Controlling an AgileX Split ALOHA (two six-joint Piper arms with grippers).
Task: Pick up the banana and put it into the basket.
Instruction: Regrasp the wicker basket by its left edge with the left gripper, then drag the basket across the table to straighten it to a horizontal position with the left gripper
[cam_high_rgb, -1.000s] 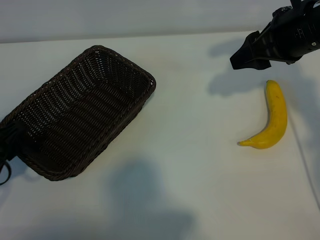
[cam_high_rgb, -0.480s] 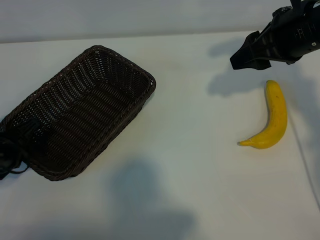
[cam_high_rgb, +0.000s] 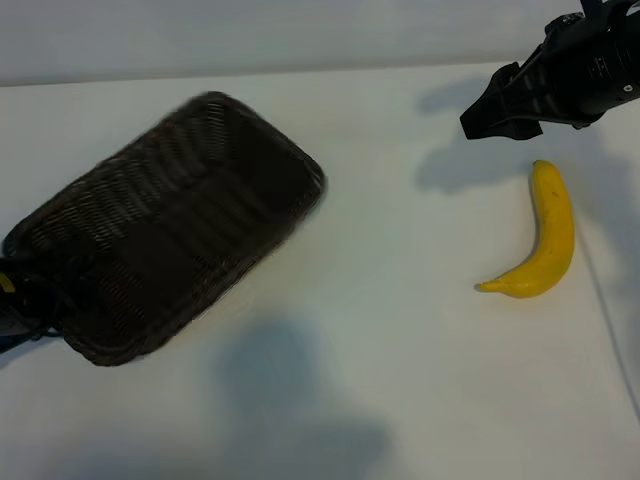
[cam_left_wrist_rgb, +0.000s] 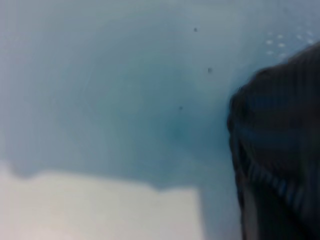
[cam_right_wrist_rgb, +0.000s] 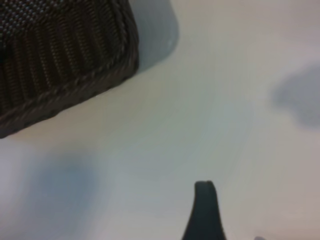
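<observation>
Left side: the left gripper (cam_high_rgb: 12, 300) sits at the left edge of the table (cam_high_rgb: 380, 330), at the near-left corner of the basket (cam_high_rgb: 170, 225). Only a small dark part of it shows, so whether it is clenched on the rim or released cannot be told.

The basket is motion-blurred in the exterior view. Compared with half a second earlier, its far-right corner has shifted slightly to the right and toward the near side; the near-left corner remains at the gripper. In the left wrist view the dark weave (cam_left_wrist_rgb: 280, 150) fills one side over bare table surface.

Right side: the banana (cam_high_rgb: 545, 235) lies flat on the table, well apart from the basket, dark tip pointing left and near. Its position is unchanged.

The right gripper (cam_high_rgb: 495, 110) hovers just beyond the banana's far end, released, jaws apart, holding nothing; its position is unchanged.

No brands, labels or writing are legible
</observation>
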